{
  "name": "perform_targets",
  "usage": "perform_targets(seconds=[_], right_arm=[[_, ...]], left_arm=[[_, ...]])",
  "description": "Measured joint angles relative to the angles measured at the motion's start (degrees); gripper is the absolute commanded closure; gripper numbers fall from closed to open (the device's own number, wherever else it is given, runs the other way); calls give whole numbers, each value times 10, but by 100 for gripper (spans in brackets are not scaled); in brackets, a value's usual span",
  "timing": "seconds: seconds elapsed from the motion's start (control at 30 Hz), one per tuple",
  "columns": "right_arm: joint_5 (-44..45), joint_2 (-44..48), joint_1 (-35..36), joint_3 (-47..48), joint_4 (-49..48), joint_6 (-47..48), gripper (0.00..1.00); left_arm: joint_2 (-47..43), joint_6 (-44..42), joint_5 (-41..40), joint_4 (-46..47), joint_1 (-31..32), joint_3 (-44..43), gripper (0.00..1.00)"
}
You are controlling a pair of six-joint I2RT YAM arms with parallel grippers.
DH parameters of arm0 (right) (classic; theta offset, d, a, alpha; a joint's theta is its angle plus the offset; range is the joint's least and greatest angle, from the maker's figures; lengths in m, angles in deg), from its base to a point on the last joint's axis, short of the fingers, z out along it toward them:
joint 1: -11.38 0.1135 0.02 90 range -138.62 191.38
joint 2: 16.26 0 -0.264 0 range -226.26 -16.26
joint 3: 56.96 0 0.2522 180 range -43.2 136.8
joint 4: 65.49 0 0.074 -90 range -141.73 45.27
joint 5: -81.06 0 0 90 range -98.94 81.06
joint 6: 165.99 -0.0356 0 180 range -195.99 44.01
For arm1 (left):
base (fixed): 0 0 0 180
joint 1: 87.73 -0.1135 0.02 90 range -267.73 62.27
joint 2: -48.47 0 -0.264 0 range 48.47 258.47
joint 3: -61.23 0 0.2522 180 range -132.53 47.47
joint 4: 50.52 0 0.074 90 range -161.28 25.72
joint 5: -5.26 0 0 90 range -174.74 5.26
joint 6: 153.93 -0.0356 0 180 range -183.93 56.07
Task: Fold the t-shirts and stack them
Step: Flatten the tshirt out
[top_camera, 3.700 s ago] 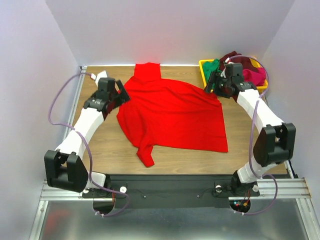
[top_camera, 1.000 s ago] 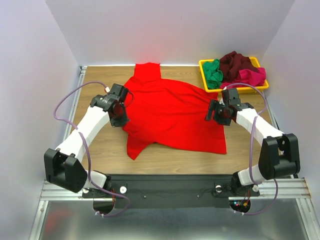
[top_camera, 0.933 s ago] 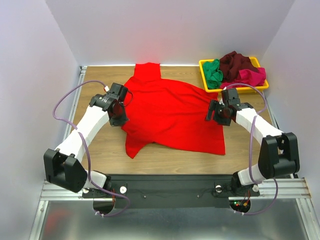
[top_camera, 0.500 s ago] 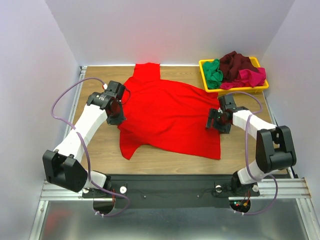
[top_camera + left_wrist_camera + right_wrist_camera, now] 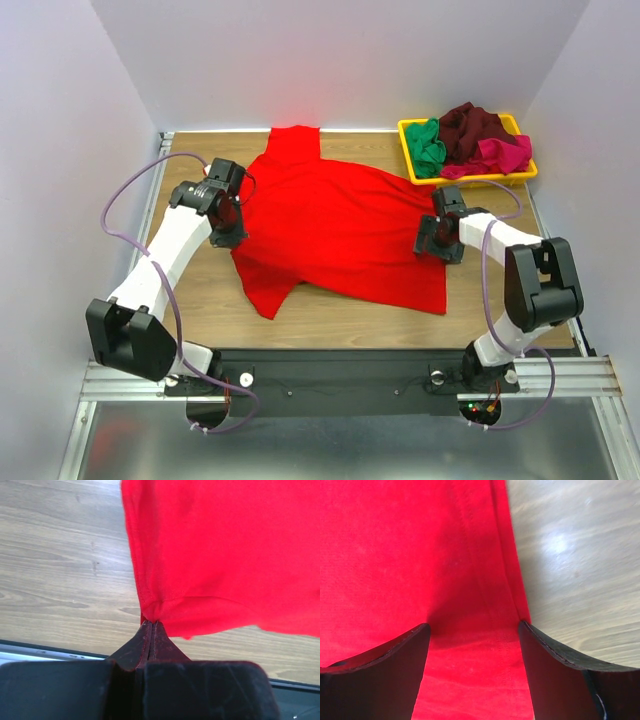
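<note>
The bright red t-shirt (image 5: 340, 230) lies spread over the middle of the table, its lower left part rumpled. My left gripper (image 5: 226, 222) is shut on the shirt's left edge; in the left wrist view the cloth (image 5: 225, 555) bunches at the closed tips (image 5: 150, 623). My right gripper (image 5: 437, 240) stands open, low over the shirt's right edge. In the right wrist view its fingers (image 5: 474, 628) straddle the red hem (image 5: 505, 580) without pinching it. The green (image 5: 428, 148), dark maroon (image 5: 470, 125) and magenta-pink (image 5: 500, 155) t-shirts lie heaped in the tray.
The yellow tray (image 5: 405, 130) stands at the back right corner, just behind my right gripper. Bare wood (image 5: 190, 290) shows left of the shirt and in a strip along the near edge. White walls close in the table's sides and back.
My left gripper has drawn the shirt's left edge a little left and toward the back; the lower left corner shifted. My right gripper came slightly nearer along the right edge, still open.
</note>
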Motion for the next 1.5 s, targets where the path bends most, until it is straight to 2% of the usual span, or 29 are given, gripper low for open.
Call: perform_targets(seconds=[0.27,0.37,0.6,0.63,0.7,0.73,0.83,0.9,1.0,1.13,1.2,1.3,1.5], right_arm=[[41,-45,0,46,3,7,22],[45,-60,0,64,1,10,22],[57,-97,0,111,2,19,21],[58,-101,0,116,2,22,21],[58,-105,0,122,2,23,21],[58,-107,0,125,2,23,21],[59,-111,0,130,3,24,21],[59,-112,0,130,3,25,21],[59,-112,0,130,3,25,21],[57,-112,-1,130,2,26,21],[56,-112,-1,130,3,25,21],[53,-112,-1,130,3,25,21],[52,-110,-1,130,4,25,21]], left_arm=[[33,-26,12,45,-39,-1,100],[93,-35,21,67,-43,-27,100],[272,-57,36,145,-49,-167,100],[289,-59,37,155,-50,-180,85],[309,-63,37,168,-53,-196,65],[311,-63,38,170,-53,-201,43],[302,-58,37,184,-54,-200,22],[275,-51,33,210,-55,-167,21],[186,-28,25,238,-57,-55,23],[59,20,23,267,-65,84,34],[22,39,26,278,-67,125,37],[17,63,41,308,-71,160,41],[73,76,59,344,-71,190,41]])
